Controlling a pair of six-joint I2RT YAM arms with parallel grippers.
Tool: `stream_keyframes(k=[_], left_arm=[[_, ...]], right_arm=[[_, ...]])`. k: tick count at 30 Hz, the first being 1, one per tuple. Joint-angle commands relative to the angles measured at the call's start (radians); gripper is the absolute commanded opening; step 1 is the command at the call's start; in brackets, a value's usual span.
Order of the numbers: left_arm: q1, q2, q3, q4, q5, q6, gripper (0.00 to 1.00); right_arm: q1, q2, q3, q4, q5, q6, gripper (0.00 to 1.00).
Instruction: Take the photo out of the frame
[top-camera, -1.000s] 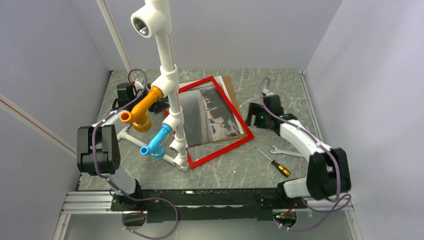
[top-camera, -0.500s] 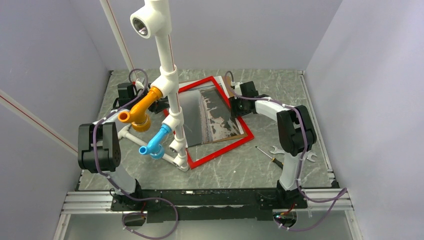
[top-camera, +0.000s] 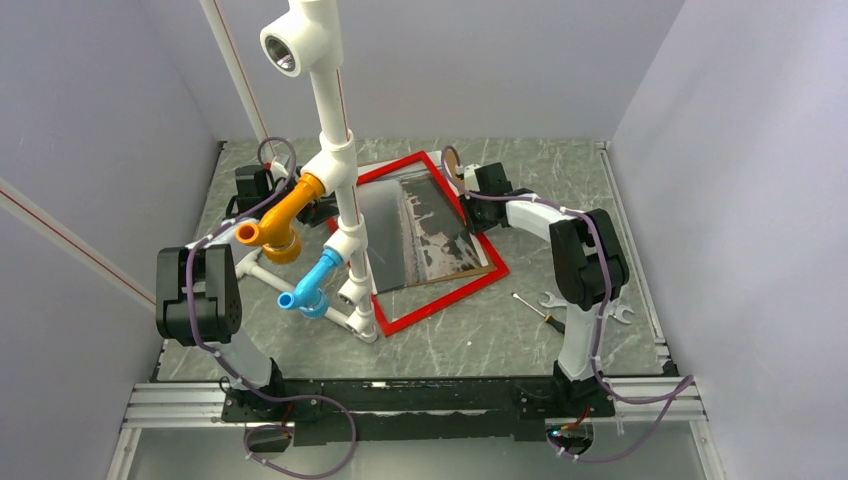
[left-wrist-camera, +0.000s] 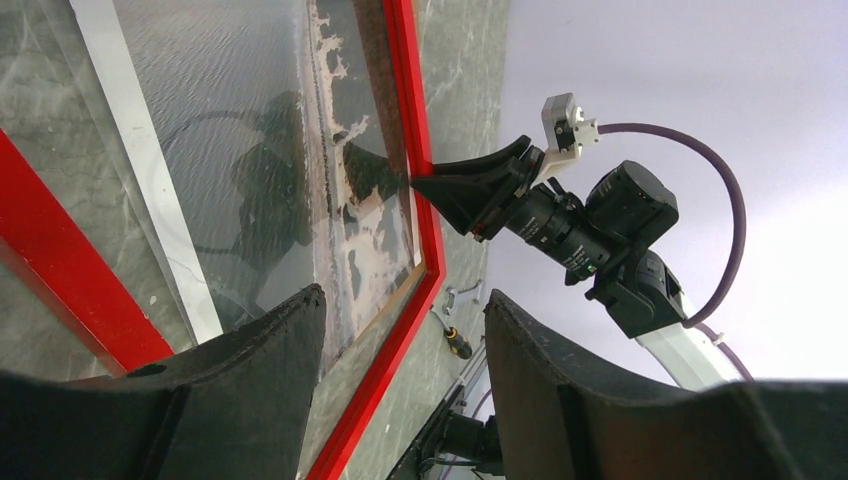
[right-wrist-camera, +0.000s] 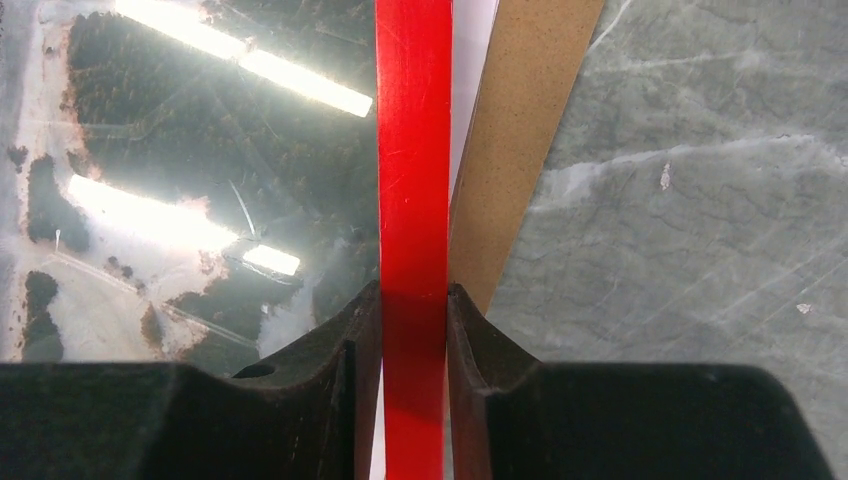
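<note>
Red frame rail now pinched by right fingers, newly arrived; left fingers spread apart.

A second ago the right claw hung over bare counter at the 3 o'clock side of the frame, with its arm stretched out low. It has since swung toward 10 o'clock onto the frame's right-hand rail. Its fingers now press against either side of that red strip. The claw has come down, and the arm's elbow now hides part of the screwdriver.
</note>
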Motion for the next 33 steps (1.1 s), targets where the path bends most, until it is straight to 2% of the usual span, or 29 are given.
stream_keyframes(k=[1,3,9,14,19,23,25,33], left_arm=[[-0.003,0.012,0.036,0.055,0.036,0.028,0.63],[-0.004,0.008,0.036,0.058,0.034,0.026,0.63],[-0.004,0.002,0.037,0.057,0.037,0.027,0.63],[-0.003,-0.003,0.065,-0.015,0.019,0.082,0.63],[-0.006,0.004,0.046,0.047,0.043,0.038,0.63],[-0.008,0.0,0.046,0.059,0.053,0.021,0.63],[-0.008,-0.005,0.037,0.089,0.061,0.003,0.63],[-0.016,0.007,0.032,0.104,0.067,-0.007,0.63]], right_arm=[[0.001,-0.02,0.003,0.026,0.025,-0.048,0.05],[0.0,-0.061,0.003,0.023,0.01,-0.049,0.0],[0.0,-0.174,0.085,-0.106,-0.03,-0.068,0.0],[-0.028,-0.296,0.04,-0.115,0.03,-0.073,0.0],[-0.183,-0.37,-0.016,-0.105,-0.014,0.023,0.0],[-0.303,-0.448,-0.12,-0.023,-0.161,0.074,0.0],[-0.321,-0.474,-0.152,0.012,-0.241,0.073,0.0],[-0.431,-0.428,-0.145,-0.012,0.025,0.036,0.0]])
